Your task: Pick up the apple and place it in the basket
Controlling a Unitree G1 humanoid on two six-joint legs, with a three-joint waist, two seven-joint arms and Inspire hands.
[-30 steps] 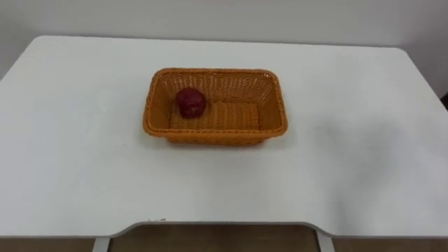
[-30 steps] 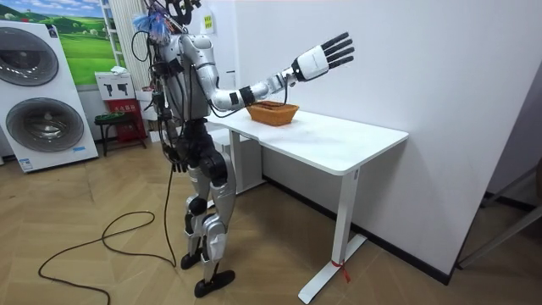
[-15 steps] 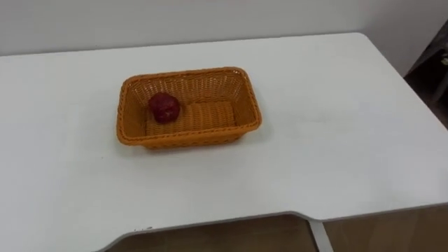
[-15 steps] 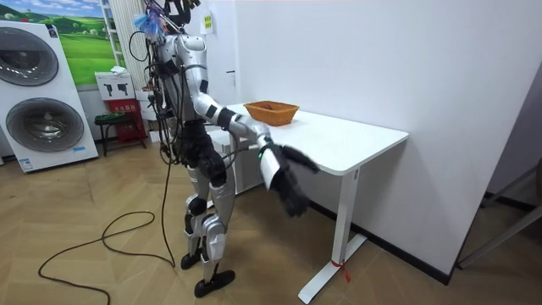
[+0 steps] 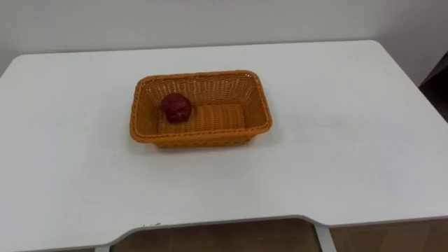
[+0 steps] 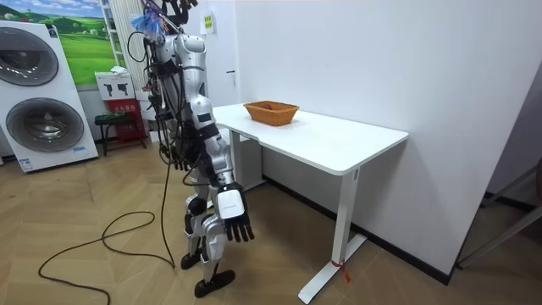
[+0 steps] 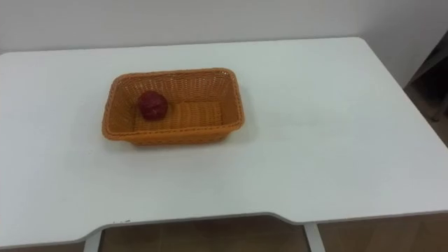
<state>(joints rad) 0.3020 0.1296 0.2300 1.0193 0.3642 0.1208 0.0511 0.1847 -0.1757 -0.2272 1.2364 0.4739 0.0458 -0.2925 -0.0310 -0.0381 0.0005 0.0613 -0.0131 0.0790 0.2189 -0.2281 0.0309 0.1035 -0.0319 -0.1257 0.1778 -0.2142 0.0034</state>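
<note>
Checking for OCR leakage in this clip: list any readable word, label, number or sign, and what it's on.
Apple, wicker basket, white table: no text on any of them.
White sign beside the washing machines: print too small to read.
Red item below that sign: marks too small to read.
Front washing machine: small sticker low on its front, too small to read.
Nothing else legible.
</note>
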